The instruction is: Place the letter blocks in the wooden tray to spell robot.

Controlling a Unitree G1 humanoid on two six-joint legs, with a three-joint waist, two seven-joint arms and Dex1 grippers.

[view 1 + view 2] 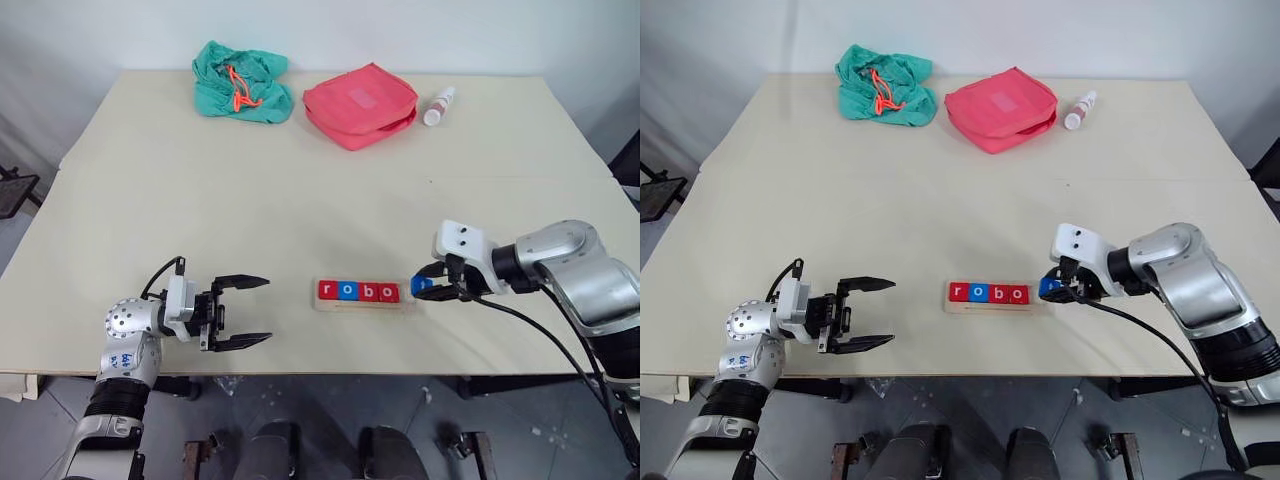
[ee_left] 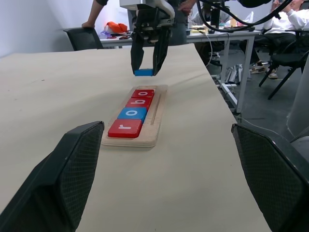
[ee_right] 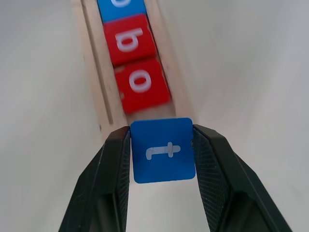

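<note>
At the wooden tray's (image 1: 362, 303) right end, my right gripper (image 3: 161, 150) pinches the blue t block (image 3: 162, 150); my left gripper (image 1: 243, 312) hangs spread.

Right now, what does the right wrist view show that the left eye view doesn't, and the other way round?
Right wrist alone: the white t on the blue block pinched between the right gripper fingers. Left eye alone: the open left gripper, the green cloth bag, the red pouch and the small bottle. Both: the wooden tray with its red b and o blocks.
</note>
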